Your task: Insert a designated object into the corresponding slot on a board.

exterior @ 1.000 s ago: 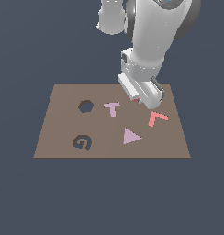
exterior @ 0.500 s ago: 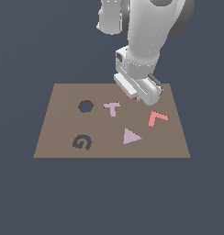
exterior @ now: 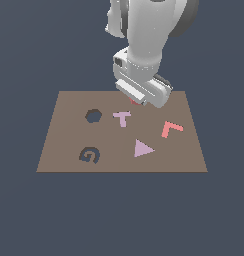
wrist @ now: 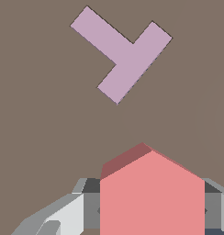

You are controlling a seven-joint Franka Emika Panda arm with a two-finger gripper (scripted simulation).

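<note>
My gripper [exterior: 137, 102] hangs just above the brown board [exterior: 69, 135], near its far edge and beside the pink T [exterior: 122, 118]. It is shut on the coral-red hexagonal block [wrist: 151, 193], of which only a small red sliver [exterior: 137, 103] shows under the hand in the exterior view. In the wrist view the block sits between the grey fingers [wrist: 63, 215], with the T [wrist: 120, 53] on the board beyond it. The dark hexagon slot [exterior: 93, 116] lies to the exterior view's left of the T, a short way from the gripper.
On the board also lie a pink triangle [exterior: 142, 148], a coral-red L piece [exterior: 171, 128] and a dark G-shaped cut-out [exterior: 89, 155]. The white arm [exterior: 146, 40] rises above the board's far side.
The gripper, still holding the red block, has moved toward the exterior view's left, away from the L piece and closer to the T and the hexagon slot.
</note>
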